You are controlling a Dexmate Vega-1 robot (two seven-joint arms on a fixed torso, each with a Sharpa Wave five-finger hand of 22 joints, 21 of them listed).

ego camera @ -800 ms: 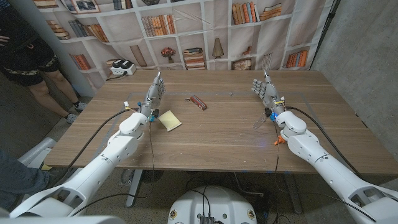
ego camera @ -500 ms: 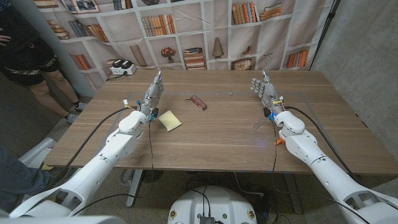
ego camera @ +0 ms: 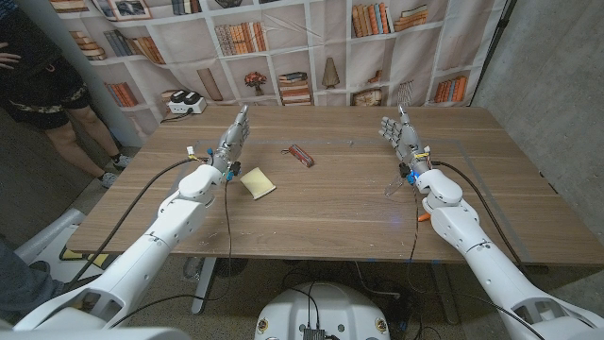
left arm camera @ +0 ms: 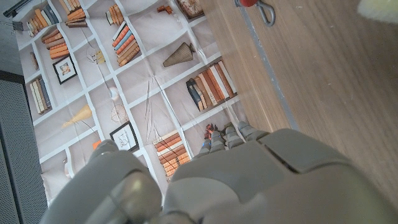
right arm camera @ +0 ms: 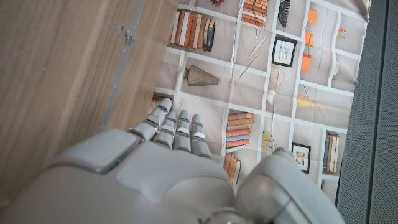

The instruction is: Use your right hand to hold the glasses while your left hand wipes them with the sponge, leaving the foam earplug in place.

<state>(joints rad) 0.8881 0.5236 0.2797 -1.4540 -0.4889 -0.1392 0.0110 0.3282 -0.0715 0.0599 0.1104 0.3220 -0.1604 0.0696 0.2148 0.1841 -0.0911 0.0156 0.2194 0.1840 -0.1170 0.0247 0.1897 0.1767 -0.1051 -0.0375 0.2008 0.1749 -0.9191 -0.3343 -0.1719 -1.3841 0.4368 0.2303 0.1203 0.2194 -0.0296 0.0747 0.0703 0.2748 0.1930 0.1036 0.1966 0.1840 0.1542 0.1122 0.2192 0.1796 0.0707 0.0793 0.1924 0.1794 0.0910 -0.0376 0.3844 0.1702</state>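
Observation:
The yellow sponge (ego camera: 257,182) lies on the wooden table (ego camera: 321,212), just right of my left wrist. My left hand (ego camera: 236,137) stands upright with straight fingers and holds nothing. What looks like a thin clear-framed pair of glasses (ego camera: 393,186) lies beside my right wrist. A small orange foam earplug (ego camera: 424,213) sits against my right forearm. My right hand (ego camera: 400,135) is also raised, fingers straight, with nothing in it. In the wrist views my left hand (left arm camera: 249,180) and right hand (right arm camera: 155,174) point at the bookshelf backdrop; a corner of the sponge (left arm camera: 380,9) shows.
A small red-brown object (ego camera: 300,155) lies mid-table between the hands. A white device (ego camera: 185,103) stands at the far left corner. A person (ego camera: 38,66) stands beyond the table's left end. A red piece with a metal loop (left arm camera: 255,5) lies on the wood.
Both hands stay raised in place. The left arm's elbow has drifted slightly, and the person at the left has shifted a little.

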